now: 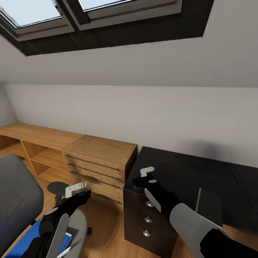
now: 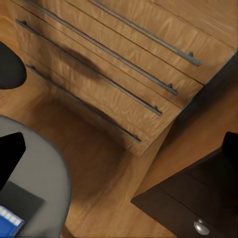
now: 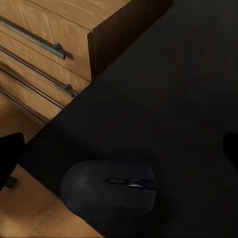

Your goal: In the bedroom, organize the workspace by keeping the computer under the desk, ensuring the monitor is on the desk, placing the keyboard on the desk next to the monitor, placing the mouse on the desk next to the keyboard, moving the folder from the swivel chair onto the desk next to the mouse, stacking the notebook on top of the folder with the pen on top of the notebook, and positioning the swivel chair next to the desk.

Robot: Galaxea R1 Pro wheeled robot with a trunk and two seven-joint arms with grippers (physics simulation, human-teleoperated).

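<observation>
The desk (image 1: 200, 175) serves as reference: its black top stands against the white wall, with the black drawer unit (image 1: 147, 218) and its round metal knobs beneath the near corner. The mouse (image 3: 111, 191) lies flat on the desk top close to that corner's edge, directly beneath the right gripper (image 1: 143, 178), which hovers over the corner. In the right wrist view the two dark fingertips stand well apart at either side of the picture, so the right gripper is spread and holds nothing; the mouse sits between and just below them, not touched. A wooden dresser (image 1: 100, 163) with long bar handles stands immediately beside the desk, flush with its end. Further from the desk, past the dresser, the swivel chair (image 1: 18, 200) stands on the wooden floor (image 1: 107, 229), well apart from the desk. The blue folder (image 1: 25, 240) lies on its seat. The left gripper (image 1: 77, 189) hangs above the chair seat, facing the dresser drawers; two dark fingertips are visible, well apart, so it is open.
</observation>
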